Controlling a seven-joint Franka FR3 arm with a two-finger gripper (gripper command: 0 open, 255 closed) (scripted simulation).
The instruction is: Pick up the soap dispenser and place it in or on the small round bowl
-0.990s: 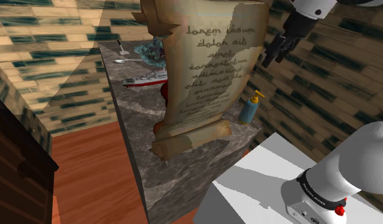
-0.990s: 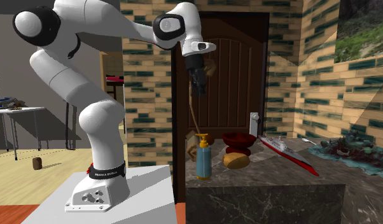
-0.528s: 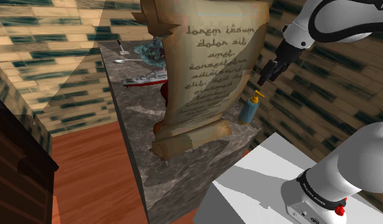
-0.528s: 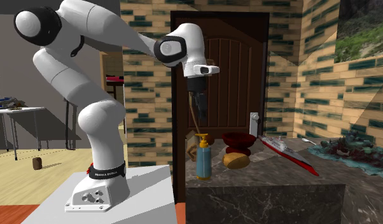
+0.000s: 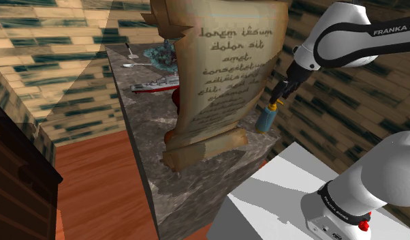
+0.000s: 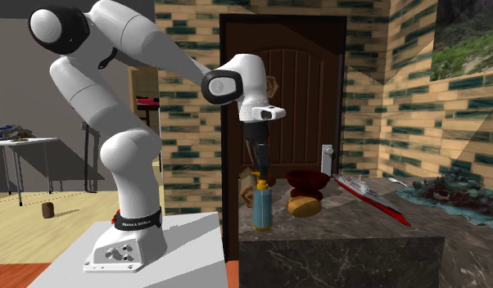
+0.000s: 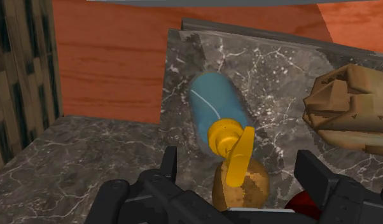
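The soap dispenser (image 5: pixel 265 118) is a blue bottle with a yellow pump. It stands upright near the corner of the marble counter (image 5: pixel 197 184) closest to the stand. My gripper (image 5: pixel 278 95) hangs open just above the pump, not touching it. From the second exterior view the gripper (image 6: pixel 260 170) points straight down over the dispenser (image 6: pixel 262 208). In the wrist view the dispenser (image 7: pixel 214 111) lies between and beyond the spread fingers of the gripper (image 7: pixel 241 167). The small round bowl (image 6: pixel 307 181) is dark red and sits a little farther along the counter.
A tall parchment scroll (image 5: pixel 224 75) with writing stands beside the dispenser and hides most of the bowl from the shoulder view. Its rolled end (image 7: pixel 349 105) is close to one finger. A model ship (image 6: pixel 368 195) lies past the bowl. A brick wall and a wooden door (image 6: pixel 294 106) back the counter.
The arm has lowered the open gripper from well above the counter down to just over the dispenser's pump. The dispenser has stayed in place.
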